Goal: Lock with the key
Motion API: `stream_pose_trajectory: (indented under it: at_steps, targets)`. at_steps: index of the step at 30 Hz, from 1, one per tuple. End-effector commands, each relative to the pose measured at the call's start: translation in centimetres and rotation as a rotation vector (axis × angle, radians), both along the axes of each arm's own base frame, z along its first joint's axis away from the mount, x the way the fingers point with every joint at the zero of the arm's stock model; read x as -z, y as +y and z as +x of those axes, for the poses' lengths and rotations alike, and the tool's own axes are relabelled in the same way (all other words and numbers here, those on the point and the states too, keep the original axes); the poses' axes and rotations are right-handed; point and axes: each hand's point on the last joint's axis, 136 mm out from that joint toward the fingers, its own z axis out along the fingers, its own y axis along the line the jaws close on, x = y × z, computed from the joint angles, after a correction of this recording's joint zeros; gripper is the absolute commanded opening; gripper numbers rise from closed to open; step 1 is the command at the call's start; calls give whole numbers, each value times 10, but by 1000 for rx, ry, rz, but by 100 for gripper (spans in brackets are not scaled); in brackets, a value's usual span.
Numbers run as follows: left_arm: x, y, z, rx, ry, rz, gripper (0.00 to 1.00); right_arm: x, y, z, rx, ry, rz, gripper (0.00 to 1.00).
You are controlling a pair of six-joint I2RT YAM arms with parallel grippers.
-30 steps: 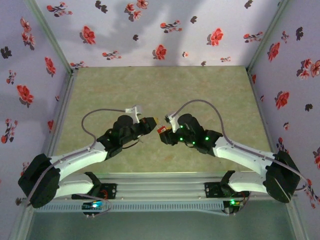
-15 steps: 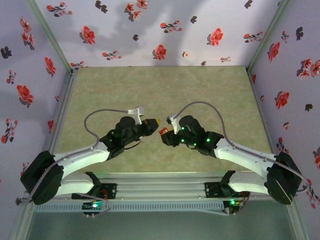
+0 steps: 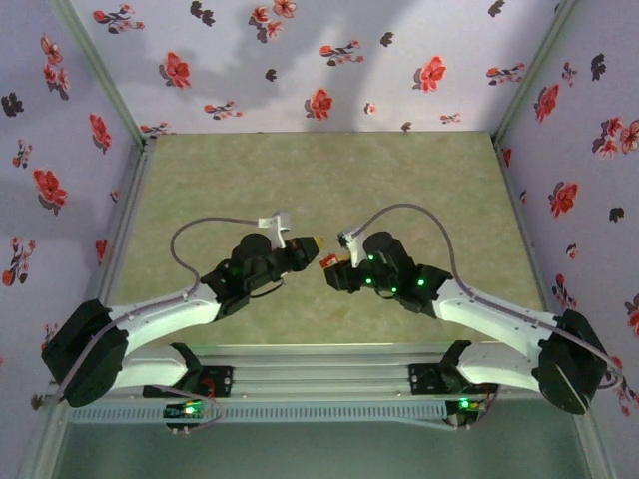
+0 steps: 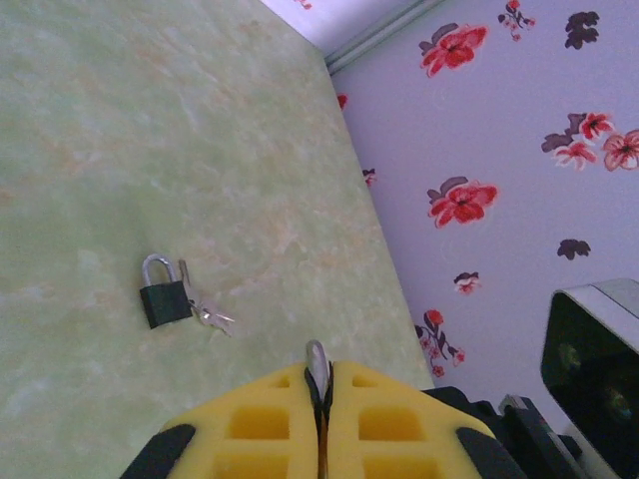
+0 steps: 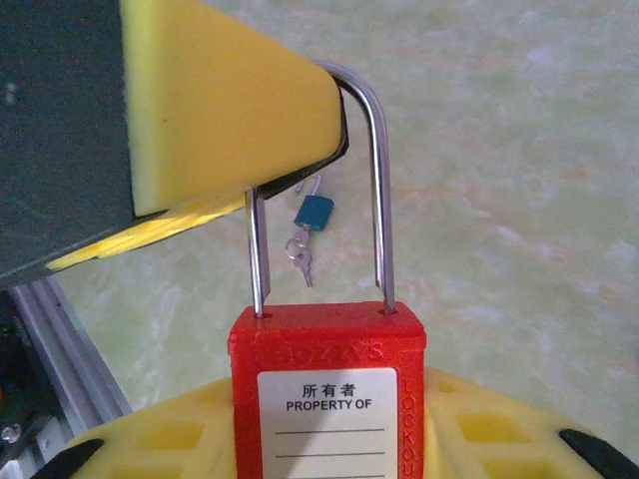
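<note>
Red padlock's shackle — its bend shows, poking out from between the yellow pads [image 4: 265, 429] of the left jaws, which are closed tight on it. The red padlock [image 5: 329, 394] is clamped by its body in the right jaws, w/ the steel shackle [image 5: 377, 180] pointing away from the wrist and a "PROPERTY OF" label facing the camera. In the right wrist view one pad of the left jaws overlaps the top of the shackle.

Tabletop [image 3: 319, 180] is pale green w/ a marbled look. On it lies a dark padlock [image 4: 163, 297] w/ small keys [image 4: 208, 315] at its side. Walls [image 3: 300, 60] on three sides: lilac, printed w/ red and dark flowers. A metal rail [image 3: 319, 361] runs along the near edge.

Left arm [image 3: 160, 314] and right arm [image 3: 489, 309] both reach inward from their bases, wrists nose to nose approx mid-tabletop — the two sets of jaws just beside each other
</note>
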Motion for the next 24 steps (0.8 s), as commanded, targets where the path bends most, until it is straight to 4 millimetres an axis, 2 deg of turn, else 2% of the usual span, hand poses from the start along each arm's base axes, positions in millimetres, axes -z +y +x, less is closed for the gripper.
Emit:
stream_pose_trajectory:
  at_steps: [1,7,14,20,24]
  targets:
    - [58,-18,-62,270,119,152,0,-97,-18,60,255,-233,288,0]
    - [59,-27,-68,303,124,170,0,-100,-20,61,259,-235,291,0]
    - [56,-25,-67,304,117,205,0,-98,-22,61,264,-234,276,0]
    - [54,-16,-62,273,104,263,0,-93,-25,62,279,-235,259,0]
    - [49,-12,-59,260,95,274,6,-93,-26,61,276,-238,255,0]
